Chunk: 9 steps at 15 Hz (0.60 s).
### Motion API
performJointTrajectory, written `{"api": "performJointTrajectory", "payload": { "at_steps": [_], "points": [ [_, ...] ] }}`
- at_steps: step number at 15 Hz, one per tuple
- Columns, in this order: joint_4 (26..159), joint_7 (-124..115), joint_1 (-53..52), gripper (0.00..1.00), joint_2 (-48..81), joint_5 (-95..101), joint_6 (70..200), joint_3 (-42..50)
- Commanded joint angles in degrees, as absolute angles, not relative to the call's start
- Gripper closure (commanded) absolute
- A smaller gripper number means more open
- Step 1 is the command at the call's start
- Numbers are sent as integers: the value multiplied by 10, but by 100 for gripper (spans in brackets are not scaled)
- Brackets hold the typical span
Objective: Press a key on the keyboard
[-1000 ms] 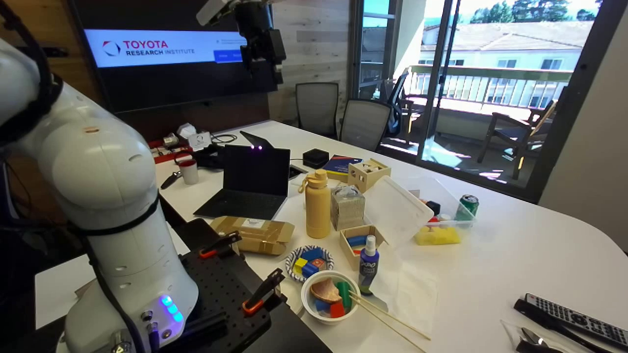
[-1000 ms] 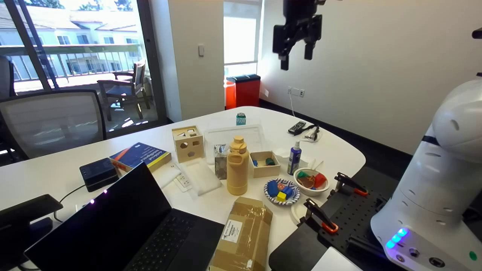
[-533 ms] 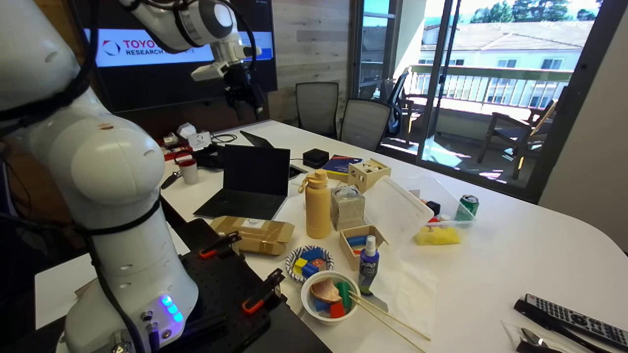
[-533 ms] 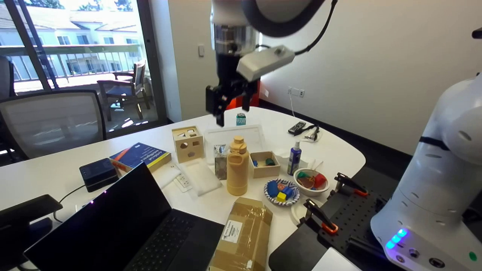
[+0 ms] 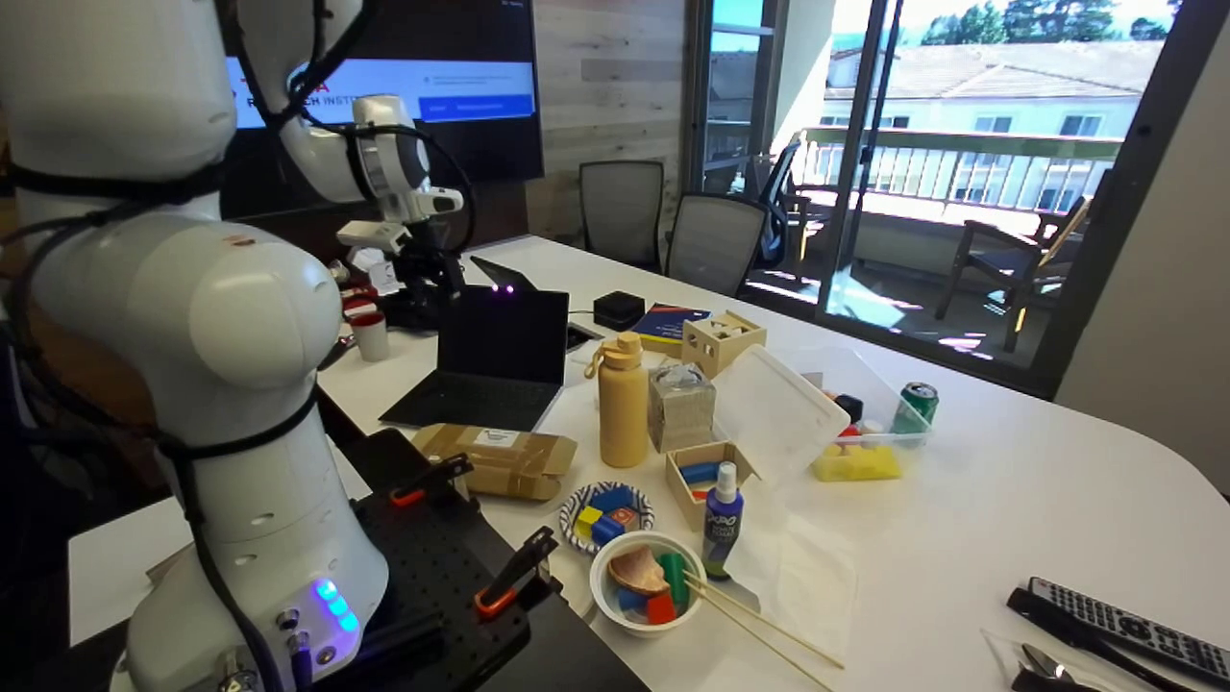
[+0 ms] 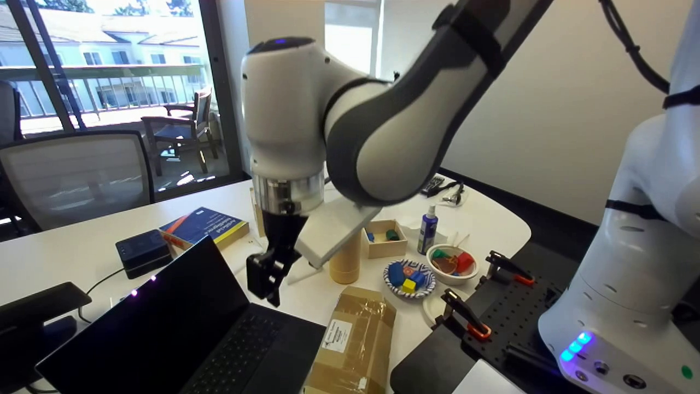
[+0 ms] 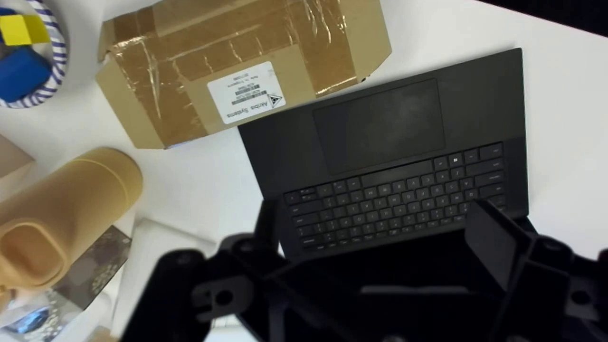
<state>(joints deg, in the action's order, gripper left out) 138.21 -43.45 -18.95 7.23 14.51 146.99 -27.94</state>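
Note:
The keyboard (image 7: 399, 199) is the dark key deck of the open black laptop, spread below my gripper in the wrist view. It also shows in both exterior views, as the keyboard (image 5: 485, 394) and the keyboard (image 6: 235, 350). The laptop screen (image 6: 158, 323) stands up and looks dark, with small purple lights at its top edge. My gripper (image 7: 373, 209) is open and empty, its fingers wide apart over the far key rows and screen hinge. In an exterior view the gripper (image 6: 265, 290) hangs above the laptop, beside the screen, apart from the keys.
A taped cardboard box (image 7: 247, 66) lies against the laptop's front edge. A yellow bottle (image 5: 623, 404) stands beside it. A plate with blocks (image 6: 409, 279), a bowl (image 6: 451, 265) and a spray bottle (image 6: 428, 230) stand nearby. A white-red cup (image 5: 369, 336) stands beyond the laptop.
The arm has swung across and down. My gripper has moved from high over the table to lower above the laptop. The objects on the table have not moved.

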Motion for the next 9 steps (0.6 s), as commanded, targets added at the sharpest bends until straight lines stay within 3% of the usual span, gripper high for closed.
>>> {"api": "performJointTrajectory", "payload": {
  "at_steps": [1, 5, 9],
  "points": [
    [1330, -495, -255, 28, 181, 245, 1523, -208],
    [1253, -484, -323, 58, 292, 267, 1576, -127],
    [1181, -430, -359, 88, 372, 212, 1587, -106]
  ]
}}
